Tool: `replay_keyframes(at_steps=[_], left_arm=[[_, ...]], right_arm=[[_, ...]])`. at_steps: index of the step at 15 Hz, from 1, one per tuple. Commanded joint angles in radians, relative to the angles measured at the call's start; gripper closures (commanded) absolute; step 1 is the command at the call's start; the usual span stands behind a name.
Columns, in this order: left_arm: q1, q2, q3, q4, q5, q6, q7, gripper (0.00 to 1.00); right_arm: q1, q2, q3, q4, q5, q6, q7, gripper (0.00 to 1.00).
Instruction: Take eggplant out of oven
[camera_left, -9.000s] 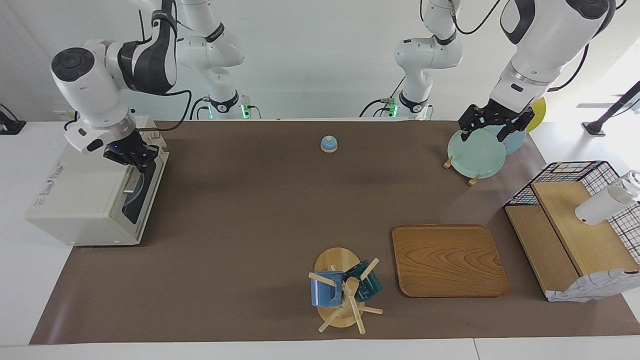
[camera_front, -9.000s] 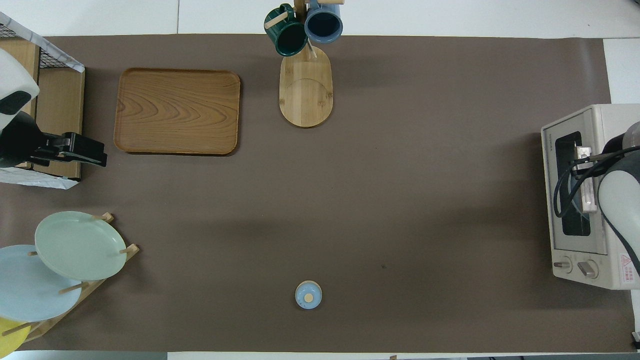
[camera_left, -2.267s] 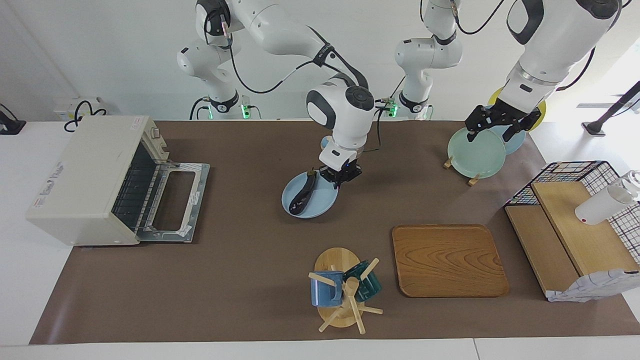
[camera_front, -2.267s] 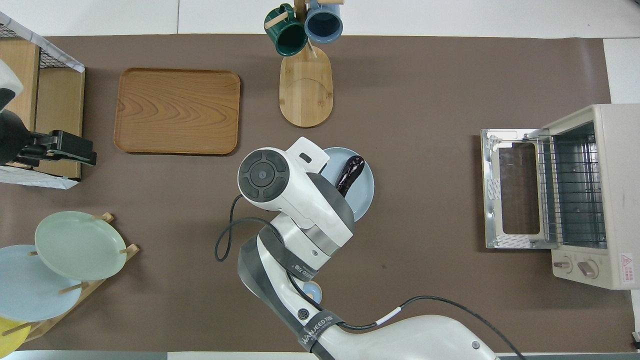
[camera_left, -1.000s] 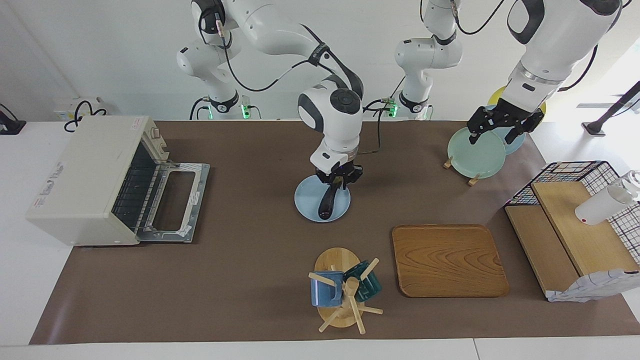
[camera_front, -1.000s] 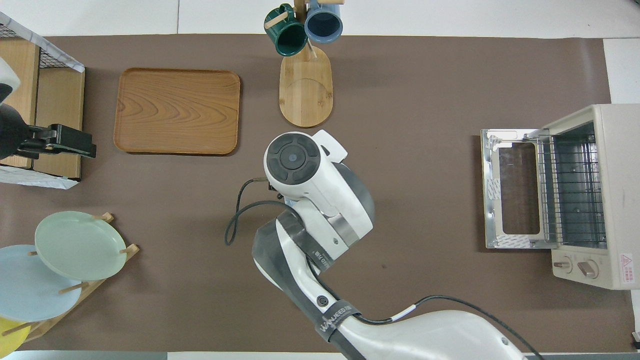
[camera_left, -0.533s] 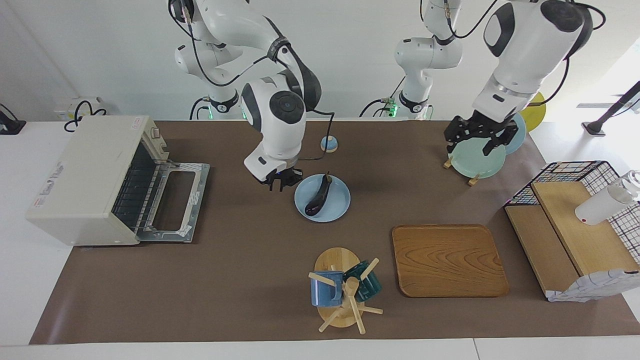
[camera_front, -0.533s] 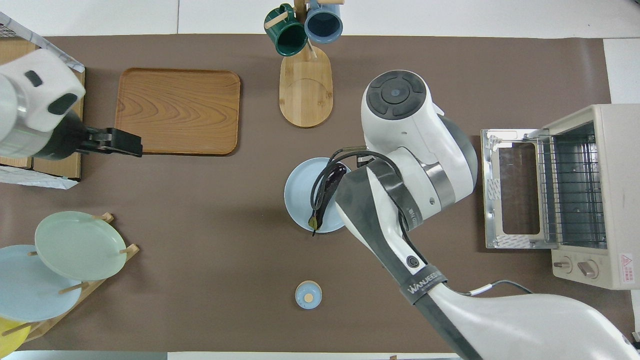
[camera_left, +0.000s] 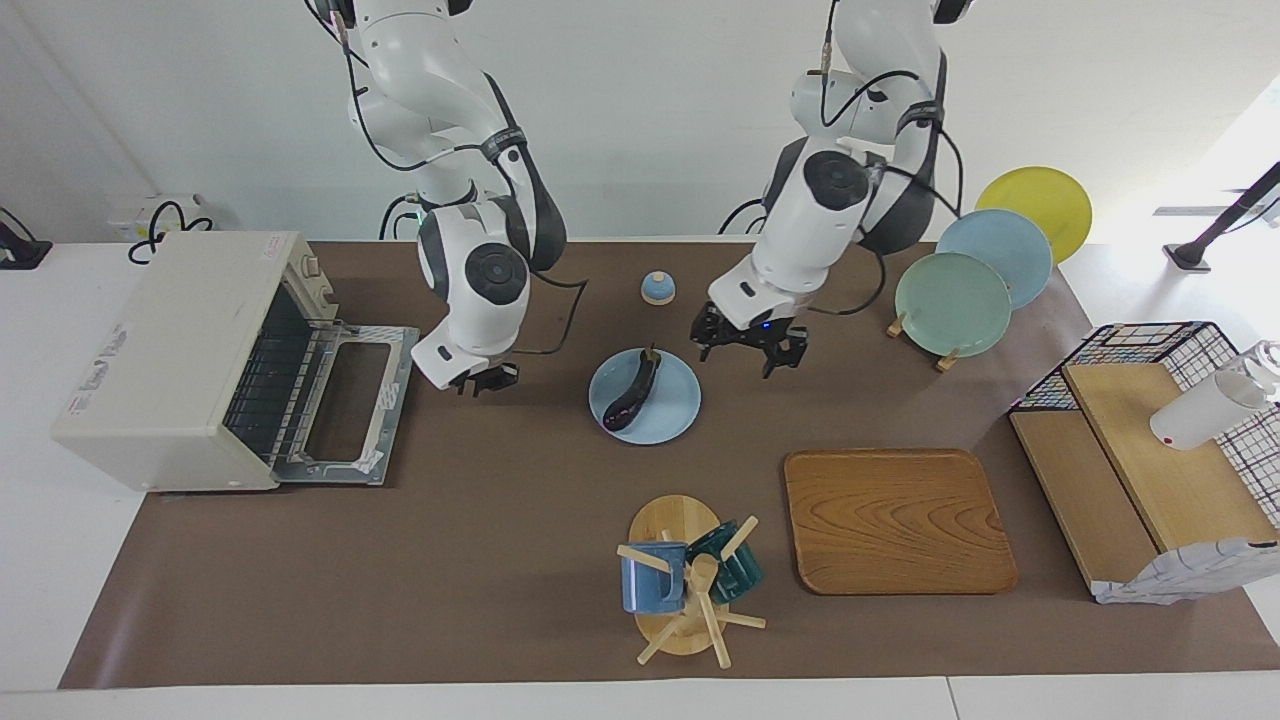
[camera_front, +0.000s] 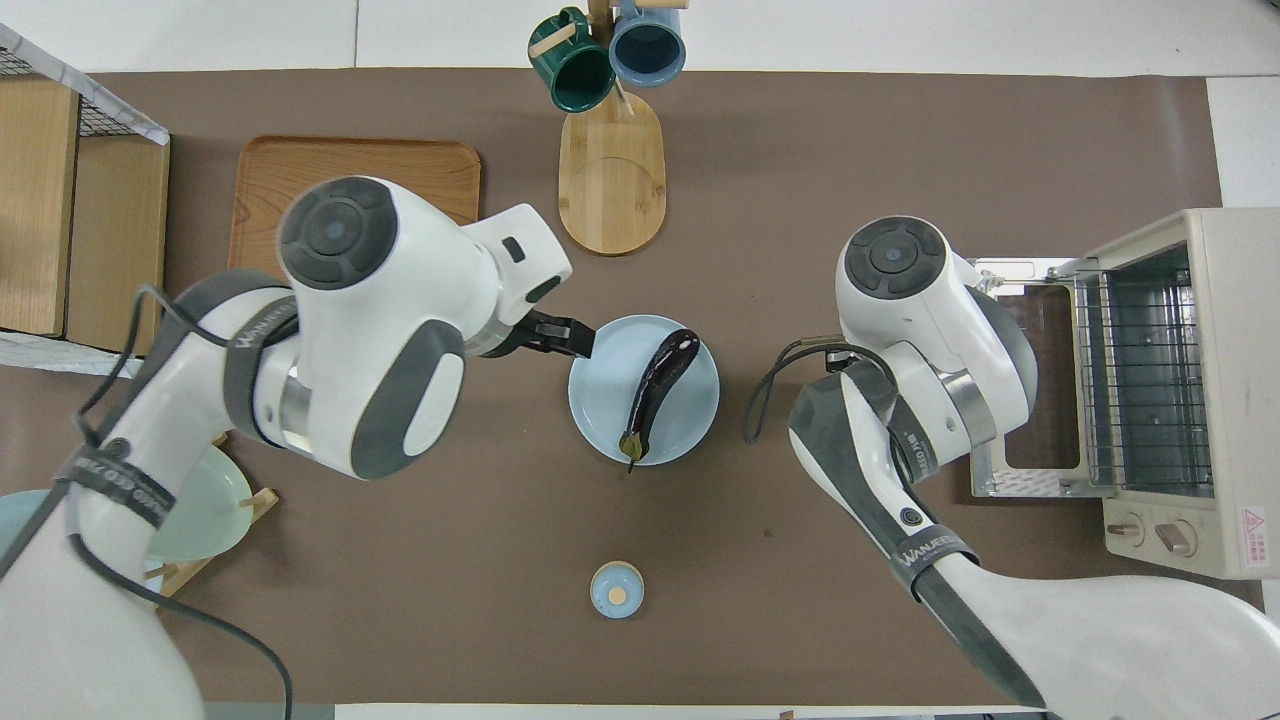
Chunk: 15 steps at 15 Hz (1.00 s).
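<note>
The eggplant (camera_left: 636, 390) is lying out of the oven (camera_left: 190, 362), on a pale blue plate (camera_left: 672, 410) in the middle of the brown mat (camera_left: 500, 520), its stem end pointing toward the robots. The oven is sitting at the right arm's end of the table with its door (camera_left: 345, 404) dropped flat open and its wire rack showing bare.

The right gripper (camera_left: 478, 380) is hanging over the bare mat between the oven door and the plate, holding nothing; whether its fingers are apart or together I cannot tell. The left gripper (camera_left: 748, 346) is hovering just beside the plate's rim toward the left arm's end, fingers spread wide and empty.

Open mat is lying between the plate and the oven door. A wooden tray (camera_left: 898, 522) and a mug tree (camera_left: 690, 580) are sitting farther from the robots than the plate, well apart from it. A small blue knob-topped lid (camera_left: 657, 288) is resting nearer the robots.
</note>
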<state>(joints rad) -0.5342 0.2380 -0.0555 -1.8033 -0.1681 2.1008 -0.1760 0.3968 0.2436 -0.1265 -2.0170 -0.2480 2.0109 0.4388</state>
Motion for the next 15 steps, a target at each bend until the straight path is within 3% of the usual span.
replay_keyframes(at_steps=[1, 4, 8, 15], left_arm=[[-0.084, 0.056, 0.019, -0.017, -0.03, 0.106, -0.045, 0.0], [-0.161, 0.13, 0.02, -0.018, -0.03, 0.194, -0.085, 0.0], [-0.167, 0.158, 0.02, -0.022, -0.03, 0.226, -0.079, 0.0], [-0.198, 0.161, 0.02, -0.089, -0.03, 0.317, -0.079, 0.0]], right_arm=[[-0.058, -0.056, 0.013, -0.109, -0.027, 0.081, -0.06, 0.78], [-0.067, -0.058, 0.013, -0.114, -0.048, 0.081, -0.066, 0.78], [-0.094, -0.061, 0.013, -0.152, -0.089, 0.121, -0.071, 0.85], [-0.131, -0.06, 0.013, -0.16, -0.129, 0.143, -0.133, 0.85]])
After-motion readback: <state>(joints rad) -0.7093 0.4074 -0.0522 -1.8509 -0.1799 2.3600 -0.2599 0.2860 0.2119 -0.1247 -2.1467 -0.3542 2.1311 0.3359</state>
